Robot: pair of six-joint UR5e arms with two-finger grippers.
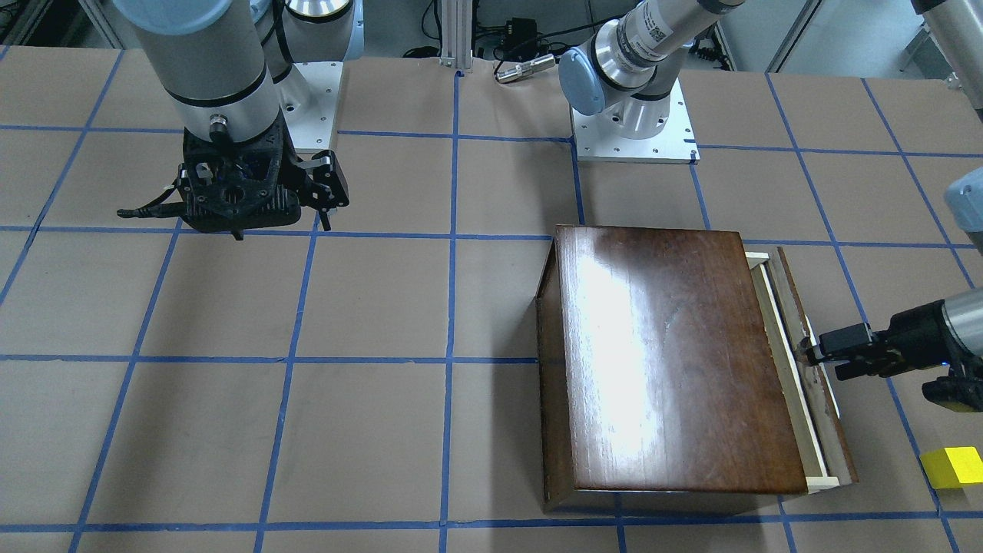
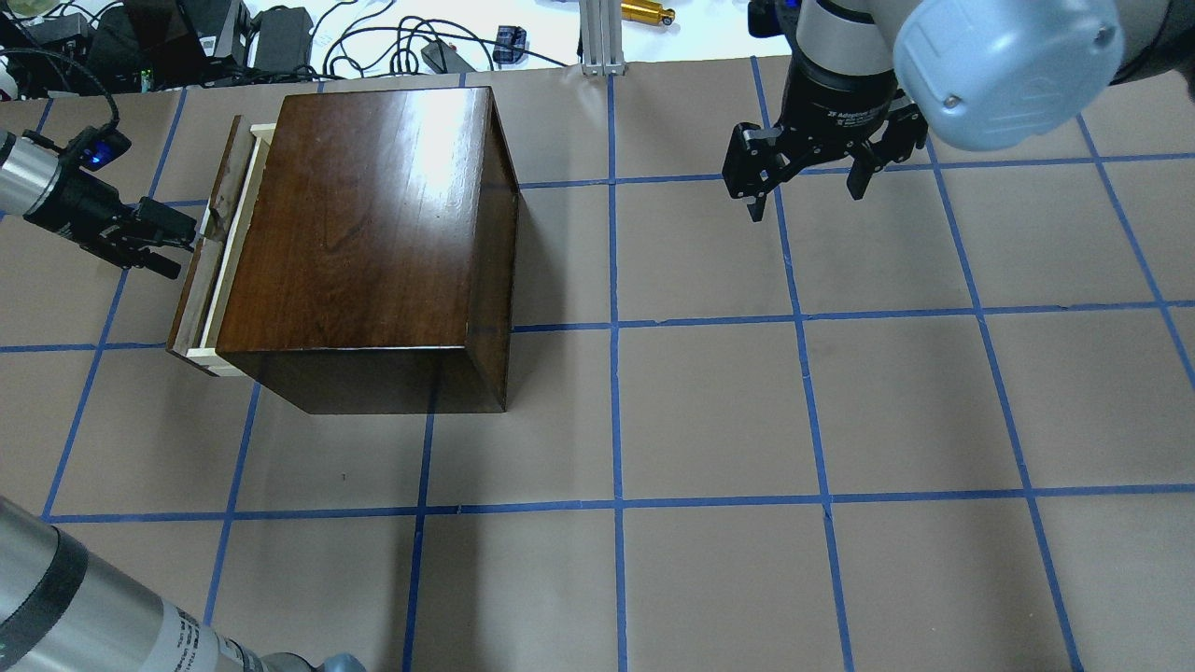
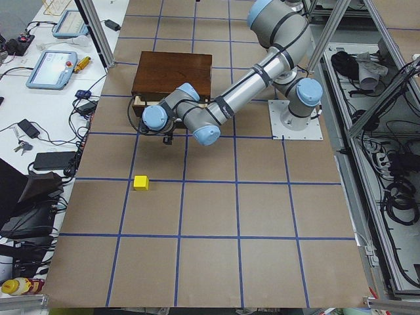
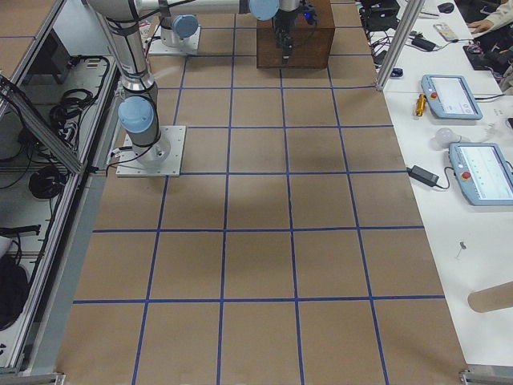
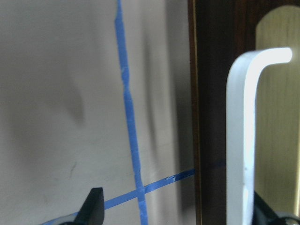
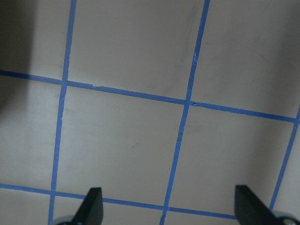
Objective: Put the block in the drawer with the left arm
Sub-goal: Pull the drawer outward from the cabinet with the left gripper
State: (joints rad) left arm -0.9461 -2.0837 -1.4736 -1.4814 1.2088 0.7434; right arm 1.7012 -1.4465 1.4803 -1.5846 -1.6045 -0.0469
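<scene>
The block (image 1: 954, 466) lies on the table (image 2: 709, 420) well apart from the drawer (image 2: 201, 289), out beyond my left gripper (image 1: 828, 357) and off to one side of my forearm. If I draw the drawer straight back toward that side, I judge that my wrist or cable could nudge the cube. It is out of the overhead view, so I would be retrieving it with less to go on.

The drawer shows only a narrow pale strip past the box (image 2: 373, 224), which I reckon is too slim for the cube to drop in. My left jaws are spread wide. The white handle (image 5: 241, 140) stands between them, close against one finger and gripped by neither. A pull from here may slip off the handle. It may also drag the whole box across the paper, since nothing braces it. My right gripper (image 2: 803, 191) hangs spread and empty, well apart across the table.

The block is a small bright yellow cube with clean edges, sitting flat, far smaller than the box. The drawer is shallow raw wood behind a worn dark-brown front.
</scene>
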